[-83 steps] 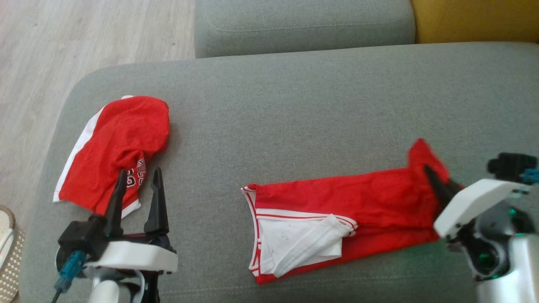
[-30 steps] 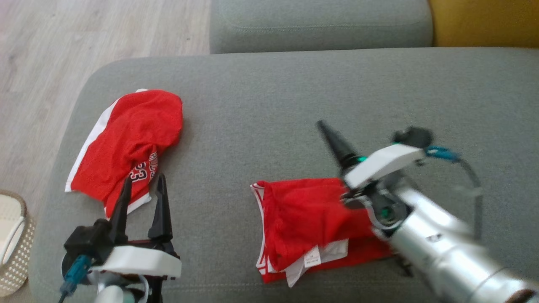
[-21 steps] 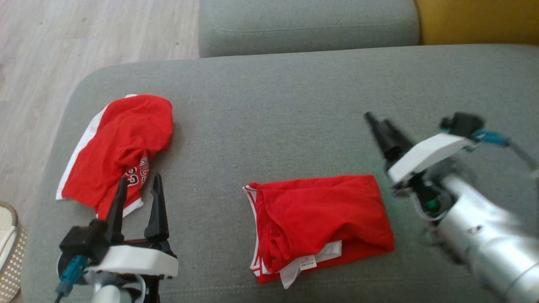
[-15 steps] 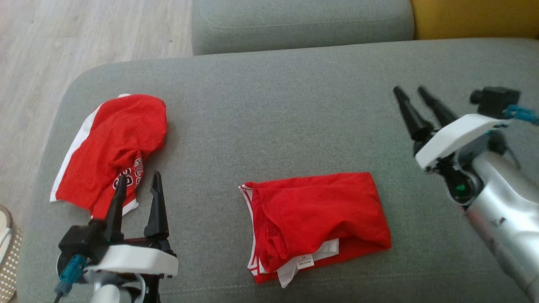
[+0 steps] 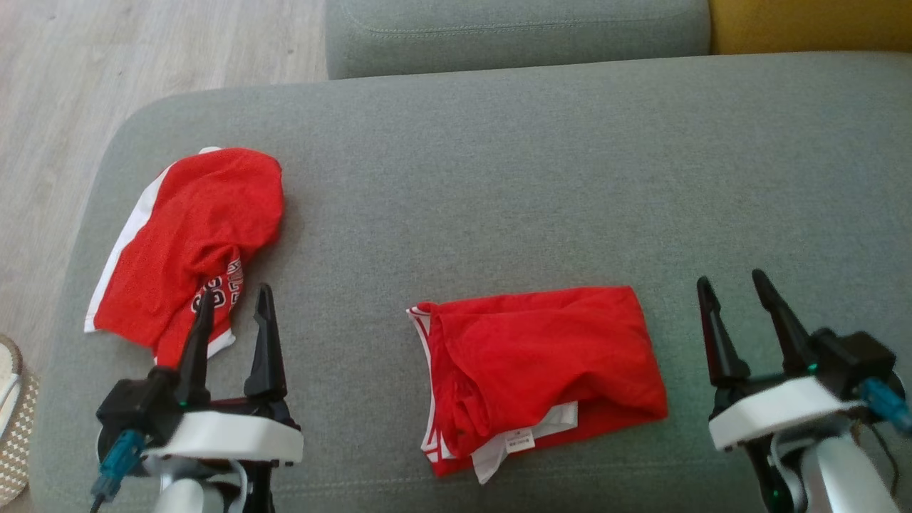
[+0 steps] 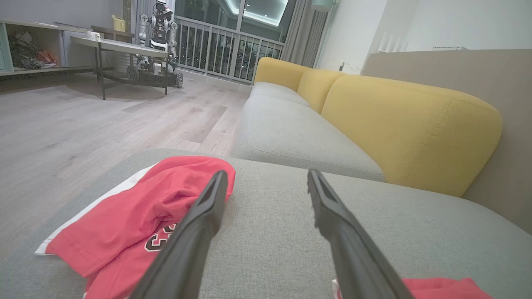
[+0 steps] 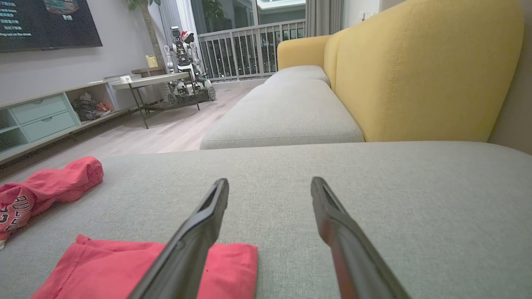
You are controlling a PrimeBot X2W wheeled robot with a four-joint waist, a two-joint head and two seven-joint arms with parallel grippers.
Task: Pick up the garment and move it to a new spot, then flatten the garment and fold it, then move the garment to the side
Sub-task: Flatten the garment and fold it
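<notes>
The garment [image 5: 541,370] is a red piece with white trim, folded into a rough rectangle on the grey seat cushion [image 5: 499,178], a white label showing at its near edge. Its right corner lies low left in the right wrist view [image 7: 124,270], and a sliver shows low right in the left wrist view [image 6: 440,286]. My right gripper [image 5: 731,278] [image 7: 270,180] stands open and empty just right of it, not touching. My left gripper [image 5: 235,291] [image 6: 266,173] is open and empty at the lower left, its tips at the near edge of a second red jersey [image 5: 192,242].
The crumpled jersey [image 6: 137,216] [image 7: 45,187] with white side stripe and lettering lies near the cushion's left end. Another grey cushion [image 5: 513,35] and the yellow backrest [image 5: 812,25] lie beyond. Wooden floor [image 5: 107,71] is left; a woven basket [image 5: 11,420] sits at the lower left edge.
The garment's right half was carried over leftward, leaving it folded. My right gripper let go, swung out right and came down to the lower right. The left arm has stayed put.
</notes>
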